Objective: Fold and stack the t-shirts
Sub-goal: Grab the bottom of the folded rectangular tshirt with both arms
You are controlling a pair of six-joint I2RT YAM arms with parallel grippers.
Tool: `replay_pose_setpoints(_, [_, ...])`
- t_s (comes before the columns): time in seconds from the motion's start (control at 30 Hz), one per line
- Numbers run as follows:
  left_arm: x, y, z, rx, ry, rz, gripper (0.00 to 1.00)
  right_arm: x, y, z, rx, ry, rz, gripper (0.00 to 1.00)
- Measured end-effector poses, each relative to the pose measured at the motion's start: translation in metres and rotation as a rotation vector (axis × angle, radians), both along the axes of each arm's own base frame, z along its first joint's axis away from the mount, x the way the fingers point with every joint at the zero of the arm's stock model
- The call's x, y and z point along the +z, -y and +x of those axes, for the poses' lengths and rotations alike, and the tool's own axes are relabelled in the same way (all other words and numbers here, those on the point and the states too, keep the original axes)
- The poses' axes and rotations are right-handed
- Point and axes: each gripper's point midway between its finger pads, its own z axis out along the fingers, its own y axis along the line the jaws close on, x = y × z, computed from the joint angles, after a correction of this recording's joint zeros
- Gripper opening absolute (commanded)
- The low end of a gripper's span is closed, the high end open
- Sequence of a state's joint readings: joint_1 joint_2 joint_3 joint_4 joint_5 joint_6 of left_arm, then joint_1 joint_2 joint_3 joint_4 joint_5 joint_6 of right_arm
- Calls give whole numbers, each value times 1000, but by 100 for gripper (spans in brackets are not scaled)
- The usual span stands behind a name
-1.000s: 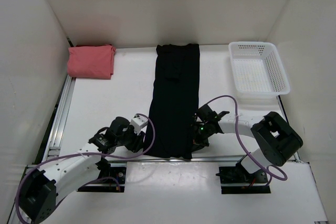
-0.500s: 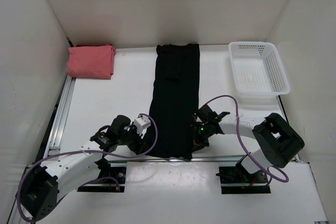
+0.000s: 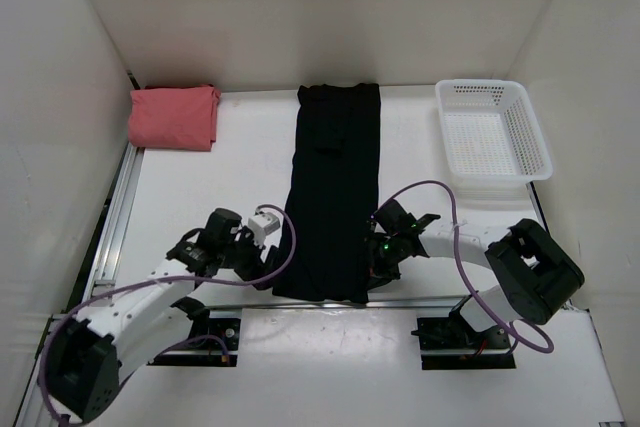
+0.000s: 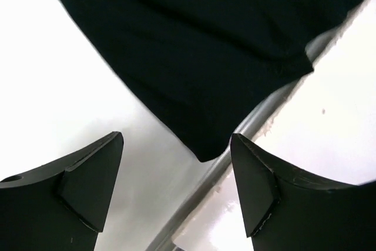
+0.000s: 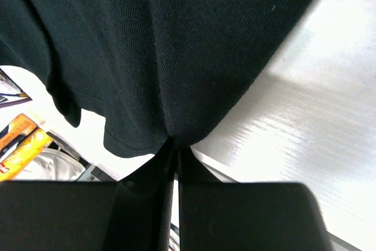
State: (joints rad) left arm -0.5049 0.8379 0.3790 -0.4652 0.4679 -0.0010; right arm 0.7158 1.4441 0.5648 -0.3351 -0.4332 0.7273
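Left end effector (image 4: 176, 140) has spread apart; right end effector (image 5: 175, 144) clamps black t-shirt (image 3: 335, 187).

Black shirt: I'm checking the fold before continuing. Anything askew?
Yes: the black shirt lies slanted, its near end angled toward the open left hand and onto the front rail; the right hand pinches one corner.

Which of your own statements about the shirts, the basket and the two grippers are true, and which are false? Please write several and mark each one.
1. The right gripper is shut on the near edge of the black shirt. True.
2. The left gripper is holding the black shirt. False: it is open and grips nothing.
3. The pink shirt lies inside the basket. False: it lies folded at the far left corner of the table; the basket stands at the far right.
4. The black shirt lies as a long strip in the middle of the table. True.
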Motion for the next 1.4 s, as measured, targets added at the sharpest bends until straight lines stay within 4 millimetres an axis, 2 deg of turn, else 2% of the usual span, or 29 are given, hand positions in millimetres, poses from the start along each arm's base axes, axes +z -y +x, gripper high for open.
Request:
replay_pose_setpoints(0.1, [-24,1,-13,-30,-115,21,85,0,0,0,2,1,0,2])
replay_pose_setpoints(0.23, [-22,21,-11,-95,-115,-49,82,0,0,-1,5,-2,2,2])
replay_pose_setpoints(0.3, [-23,26,-9,-110,-107,-57,65,0,0,-1,6,-4,2,10])
replay_pose_setpoints(0.33, [-25,28,-8,-114,-105,-57,57,0,0,-1,7,-4,3,21])
replay_pose_setpoints(0.37, [-27,29,-6,-113,-106,-56,47,1,-1,-2,8,-9,8,40])
replay_pose_setpoints(0.4, [-28,30,-5,-115,-109,-57,40,3,-2,-3,6,-21,18,45])
replay_pose_setpoints(0.47, [-32,30,-5,-112,-123,-49,28,8,-5,-3,17,-12,36,49])
replay_pose_setpoints(0.5, [-34,30,-6,-117,-126,-49,16,9,-6,-3,20,-7,41,49])
replay_pose_setpoints(0.53, [-35,30,-7,-117,-132,-50,10,10,-6,-3,20,-4,41,51])
replay_pose_setpoints(0.6, [-36,30,-10,-125,-137,-49,10,10,-5,-2,17,1,38,51])
replay_pose_setpoints(0.67, [-36,31,-11,-133,-133,-50,10,10,-4,-3,14,10,38,49])
replay_pose_setpoints(0.77, [-36,31,-12,-137,-133,-50,10,8,0,-6,8,10,33,37])
replay_pose_setpoints(0.87, [-36,31,-12,-137,-133,-50,10,3,5,-10,2,-1,19,13])
replay_pose_setpoints(0.9, [-36,32,-12,-137,-133,-50,10,2,6,-11,1,-7,13,0])
replay_pose_setpoints(0.97, [-33,33,-12,-141,-135,-54,10,0,7,-13,-2,-22,12,0])
replay_pose_setpoints(1.07, [-18,41,-5,-155,-130,-77,10,2,7,-12,3,-16,7,0])
replay_pose_setpoints(1.13, [0,48,5,-157,-131,-88,10,5,9,-8,1,-6,-15,0])
replay_pose_setpoints(1.2, [26,57,25,-150,-110,-106,10,15,11,6,-17,25,-33,0])
replay_pose_setpoints(1.27, [59,63,52,-124,-84,-132,10,34,14,30,-60,64,-38,0])
replay_pose_setpoints(1.4, [111,65,116,-42,-49,-158,10,86,17,108,-164,206,6,0])
